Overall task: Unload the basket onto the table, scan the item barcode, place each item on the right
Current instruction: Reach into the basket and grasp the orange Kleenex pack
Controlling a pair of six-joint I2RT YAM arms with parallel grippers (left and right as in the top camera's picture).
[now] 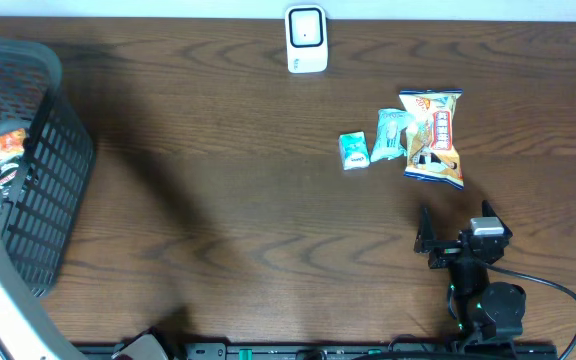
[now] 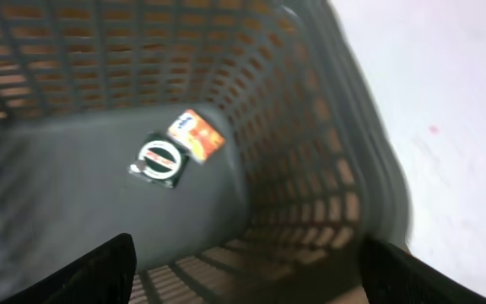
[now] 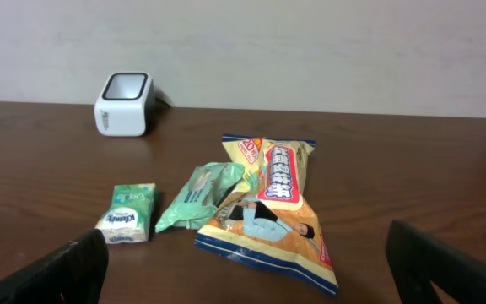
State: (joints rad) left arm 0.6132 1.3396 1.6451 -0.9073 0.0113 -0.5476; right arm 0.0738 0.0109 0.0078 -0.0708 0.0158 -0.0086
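Stage: I judge the job part done. Some goods are in the basket and some are on the table, none of them at the scanner.
Done, as I read it: a black packet (image 2: pixel 159 160) and an orange packet (image 2: pixel 197 135) lie side by side and touching on the floor of the basket (image 2: pixel 378 169). I take them as already handled, though I cannot confirm they were scanned.
Left to do, nearest first: on the table (image 3: pixel 40 169) in front of my right arm lie a snack bag (image 3: pixel 272 211), a green pouch (image 3: pixel 197 198) tucked against its left edge, and a small tissue pack (image 3: pixel 129 215) just beside the pouch.
Next item: any of those three. All lie flat and loose, and I cannot see a barcode on any of them.
Scanner (image 3: pixel 123 103): stands at the far edge of the table, well apart from the three goods, window up, with nothing over it.
Right gripper (image 1: pixel 455 228): jaws spread as wide as they go, holding and touching nothing. It sits low on the near side of the snack bag and faces it.
Left gripper (image 2: pixel 247 253): jaws wide apart over the basket and looking down into it, with nothing between the fingers (image 2: pixel 99 270). Both packets lie clear below them.
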